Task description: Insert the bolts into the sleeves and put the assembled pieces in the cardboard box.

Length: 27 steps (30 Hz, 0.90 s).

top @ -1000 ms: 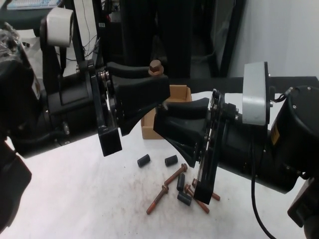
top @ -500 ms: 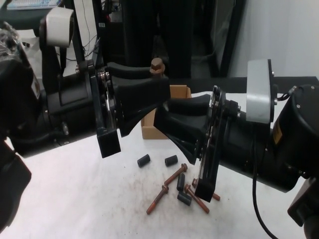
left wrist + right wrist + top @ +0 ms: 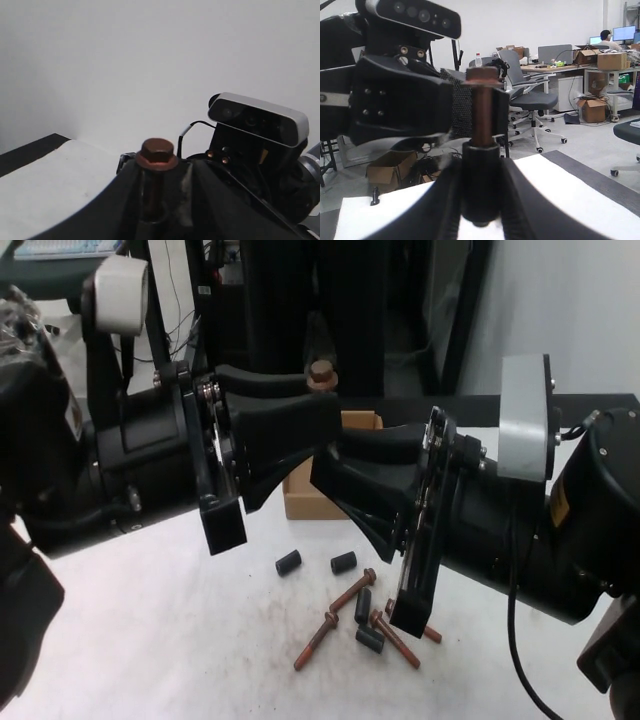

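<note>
Copper-coloured bolt (image 3: 482, 107) stood upright, clamped in the left gripper (image 3: 160, 180), its shank running straight down into the black sleeve (image 3: 481, 162) pinched by the right gripper (image 3: 481, 187). Both hung above the worktop (image 3: 150, 620), near the cardboard box (image 3: 300, 502).

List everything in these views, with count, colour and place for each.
held bolt: one, rusty brown, head up in the left claw, shank entering the held sleeve
held sleeve: one, black, in the right claw, raised above the bench
loose bolts: at least three, rusty brown, lying on the bench below the claws
loose sleeves: four, black, on the bench among the loose bolts
cardboard box: one, brown, on the bench beyond the loose parts
bench: one, white top
office chairs: at least two, grey, in the room behind
left claw: one, black, shut on the held bolt
right claw: one, black, shut on the held sleeve
</note>
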Tool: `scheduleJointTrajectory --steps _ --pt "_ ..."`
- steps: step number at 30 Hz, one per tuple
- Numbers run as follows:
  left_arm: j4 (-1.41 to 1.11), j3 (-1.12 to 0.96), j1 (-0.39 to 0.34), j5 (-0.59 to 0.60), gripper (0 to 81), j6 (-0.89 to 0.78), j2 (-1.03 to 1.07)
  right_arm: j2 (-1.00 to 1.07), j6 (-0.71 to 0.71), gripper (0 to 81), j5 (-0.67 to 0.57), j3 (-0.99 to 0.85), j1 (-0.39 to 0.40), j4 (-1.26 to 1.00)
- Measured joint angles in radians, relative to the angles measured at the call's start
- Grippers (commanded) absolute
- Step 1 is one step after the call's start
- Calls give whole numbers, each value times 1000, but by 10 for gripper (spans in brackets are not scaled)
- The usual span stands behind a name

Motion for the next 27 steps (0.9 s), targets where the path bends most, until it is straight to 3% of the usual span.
scheduleJointTrajectory --steps 17,23,27 --pt "-72 0 0 -116 312 95 0 0 2 8 3 0 0 2" --pt "-247 0 0 -421 312 125 -3 0 2 8 68 0 0 42" --pt "-240 0 0 -616 312 337 -27 0 2 8 165 -36 -35 179"
